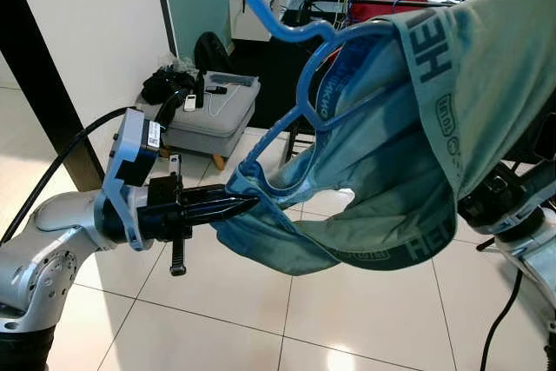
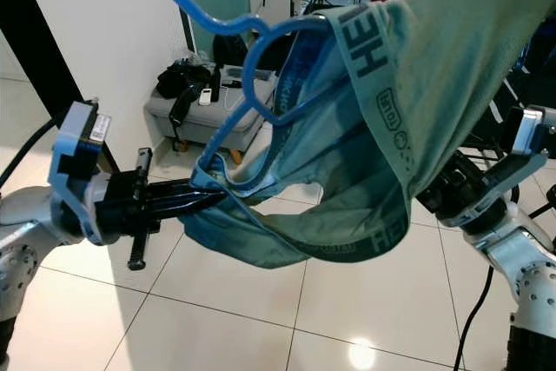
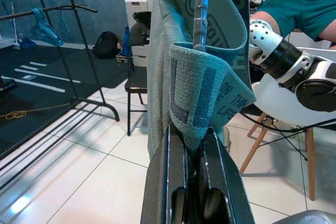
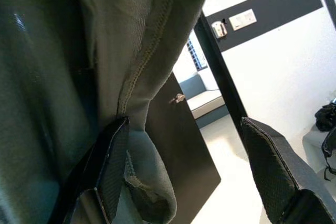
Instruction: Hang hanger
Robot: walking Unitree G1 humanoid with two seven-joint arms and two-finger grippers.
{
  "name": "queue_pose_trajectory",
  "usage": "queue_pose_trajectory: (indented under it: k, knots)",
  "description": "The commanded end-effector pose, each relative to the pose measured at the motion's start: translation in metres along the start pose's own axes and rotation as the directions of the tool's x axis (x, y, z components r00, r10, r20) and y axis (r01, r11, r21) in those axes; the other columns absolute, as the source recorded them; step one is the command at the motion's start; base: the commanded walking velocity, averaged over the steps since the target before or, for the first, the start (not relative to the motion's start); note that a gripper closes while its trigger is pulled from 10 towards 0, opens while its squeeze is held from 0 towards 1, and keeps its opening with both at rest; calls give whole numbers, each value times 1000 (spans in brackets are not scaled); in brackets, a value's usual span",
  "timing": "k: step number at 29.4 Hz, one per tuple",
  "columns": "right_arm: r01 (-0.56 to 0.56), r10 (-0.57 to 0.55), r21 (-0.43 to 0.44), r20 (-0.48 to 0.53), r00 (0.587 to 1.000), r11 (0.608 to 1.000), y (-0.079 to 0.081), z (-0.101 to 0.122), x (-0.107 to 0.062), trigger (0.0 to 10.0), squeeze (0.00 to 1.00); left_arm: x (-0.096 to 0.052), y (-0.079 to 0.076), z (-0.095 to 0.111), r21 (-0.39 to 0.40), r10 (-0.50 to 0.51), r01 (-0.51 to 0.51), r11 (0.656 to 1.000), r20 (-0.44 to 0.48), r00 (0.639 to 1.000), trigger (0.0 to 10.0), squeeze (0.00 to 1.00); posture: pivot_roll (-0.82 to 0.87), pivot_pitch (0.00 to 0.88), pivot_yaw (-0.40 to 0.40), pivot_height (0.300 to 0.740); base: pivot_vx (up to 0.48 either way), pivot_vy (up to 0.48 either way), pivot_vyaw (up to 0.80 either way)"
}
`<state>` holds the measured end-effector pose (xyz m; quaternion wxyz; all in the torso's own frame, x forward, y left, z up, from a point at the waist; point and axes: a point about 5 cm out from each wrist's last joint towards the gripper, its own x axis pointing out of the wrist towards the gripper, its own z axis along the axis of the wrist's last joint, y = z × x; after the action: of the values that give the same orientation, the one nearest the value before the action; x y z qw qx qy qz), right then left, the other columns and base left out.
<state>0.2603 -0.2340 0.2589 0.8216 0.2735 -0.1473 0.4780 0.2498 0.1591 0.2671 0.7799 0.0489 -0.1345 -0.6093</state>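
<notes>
So the left gripper has its jaws pinched tight on the waistband of the teal garment, which drapes off the blue hanger. Right gripper jaws gape wide, fabric against one finger. Clothes rack sits way behind.
</notes>
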Motion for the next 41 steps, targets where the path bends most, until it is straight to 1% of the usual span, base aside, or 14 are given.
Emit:
queue_pose_trajectory:
  k: [1,6,8,13,18,26,35,37,41]
  knots:
    - [-29,29,-8,-8,1000,1000,5,2,1,10000,0,-3,-2,2,-2,-11,11,1000,-5,1000,10000,0,-4,62,-37,740,0,0,0]
    - [-66,66,5,-22,998,998,9,1,0,10000,0,-4,-4,1,-10,-26,26,1000,-10,1000,10000,0,-5,63,-36,740,0,0,0]
    - [-85,86,11,-47,995,996,11,-1,1,10000,0,-2,-5,-1,-16,-34,33,999,-13,999,10000,0,-4,62,-36,740,0,0,0]
    - [-88,88,14,-56,995,996,12,-2,1,10000,0,-3,-5,-1,-17,-30,29,999,-9,1000,10000,0,-4,62,-36,740,0,0,0]
    - [-77,78,10,-78,994,997,12,-1,-6,10000,0,-7,-2,1,-10,-10,10,1000,-11,1000,10000,0,-4,65,-38,740,0,0,0]
    - [-75,75,6,-87,993,997,14,1,-10,10000,0,-9,-2,1,-8,-3,3,1000,-11,1000,10000,0,-8,66,-38,740,0,0,0]
    - [-109,110,15,-90,990,994,18,0,-7,10000,0,-7,-3,1,-14,-14,14,1000,-9,1000,10000,0,-6,66,-37,740,0,0,0]
    - [-122,123,14,-92,988,992,18,-1,-3,10000,0,-4,-7,-2,-26,-39,38,999,-8,999,10000,0,-6,65,-37,740,0,0,0]
    - [-131,132,17,-101,986,991,19,-2,-2,10000,0,-3,-6,-2,-24,-30,30,999,-7,1000,10000,0,-4,64,-41,740,0,0,0]
